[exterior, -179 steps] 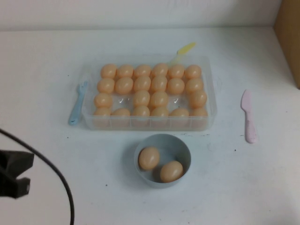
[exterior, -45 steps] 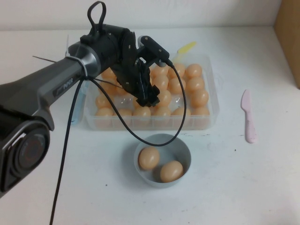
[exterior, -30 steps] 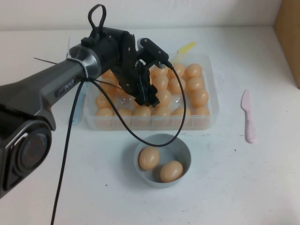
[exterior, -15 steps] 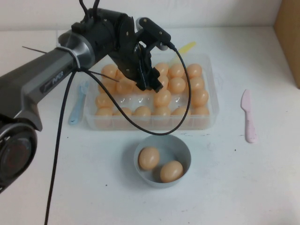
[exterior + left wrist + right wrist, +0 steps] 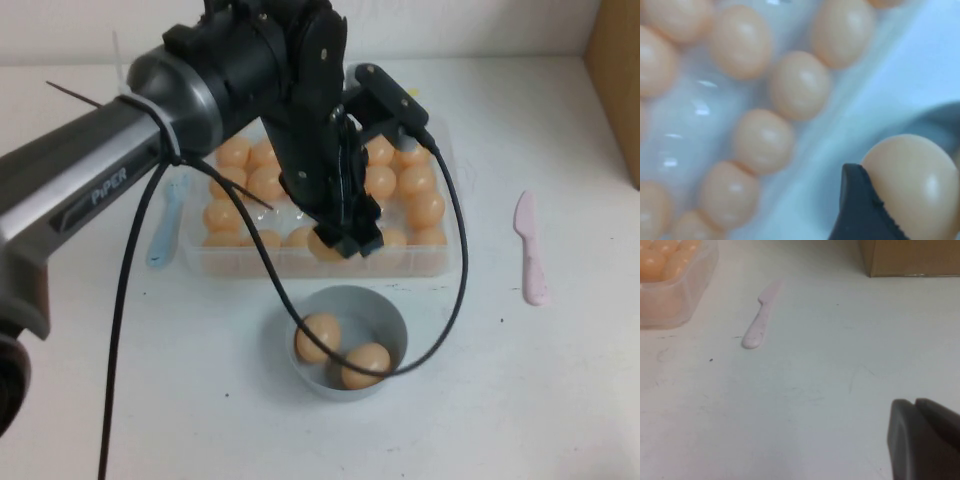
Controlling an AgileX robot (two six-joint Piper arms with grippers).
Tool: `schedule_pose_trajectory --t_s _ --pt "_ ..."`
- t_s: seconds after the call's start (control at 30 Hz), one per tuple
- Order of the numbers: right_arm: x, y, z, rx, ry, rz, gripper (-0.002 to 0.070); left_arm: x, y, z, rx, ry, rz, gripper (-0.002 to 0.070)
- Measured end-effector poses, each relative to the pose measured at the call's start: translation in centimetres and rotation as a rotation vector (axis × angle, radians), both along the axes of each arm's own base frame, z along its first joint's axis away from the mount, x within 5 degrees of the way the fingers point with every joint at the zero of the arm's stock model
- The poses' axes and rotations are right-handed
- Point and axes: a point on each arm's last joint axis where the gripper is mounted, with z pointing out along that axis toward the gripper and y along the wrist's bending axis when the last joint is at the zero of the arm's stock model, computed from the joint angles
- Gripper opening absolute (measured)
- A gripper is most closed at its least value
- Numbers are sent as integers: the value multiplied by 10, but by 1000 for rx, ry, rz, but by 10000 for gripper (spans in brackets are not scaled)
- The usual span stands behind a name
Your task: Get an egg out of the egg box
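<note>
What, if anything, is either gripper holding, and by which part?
The left gripper, above the egg box's near edge, holds the egg by its sides. The right gripper, parked aside, holds nothing.

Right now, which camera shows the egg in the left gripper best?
The left wrist view: the egg fills the corner, pressed against a dark finger of the left gripper. The high view shows only a sliver of it. The right wrist view misses it; the right gripper sits parked.

Bright, even light washes the white desk [image 5: 520, 400] and leaves only faint shadows. Small glare spots sit on the clear egg box [image 5: 440, 255]. The left wrist view is close and soft, its eggs [image 5: 800, 85] blurred.
</note>
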Motion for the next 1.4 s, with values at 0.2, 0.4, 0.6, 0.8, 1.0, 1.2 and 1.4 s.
schedule_pose_trajectory --t_s 0.2,0.4,0.6,0.8,1.0,1.2,1.4 --pt "0 0 0 0 1 0 -17 -35 -8 -35 18 126 -77 336" --pt "0 0 0 0 1 0 -17 -45 -7 -60 -37 100 -96 335" --pt "0 0 0 0 1 0 -17 -41 -11 -62 -122 -1 -86 358" --pt "0 0 0 0 1 0 -17 -39 -12 -61 -140 -21 -83 498" --pt "0 0 0 0 1 0 -17 -40 -11 -57 -147 -29 -83 539" --pt "0 0 0 0 1 0 -17 -51 0 -31 -228 -125 -63 364" --pt "0 0 0 0 1 0 -17 -86 35 -18 -367 -280 -18 46"
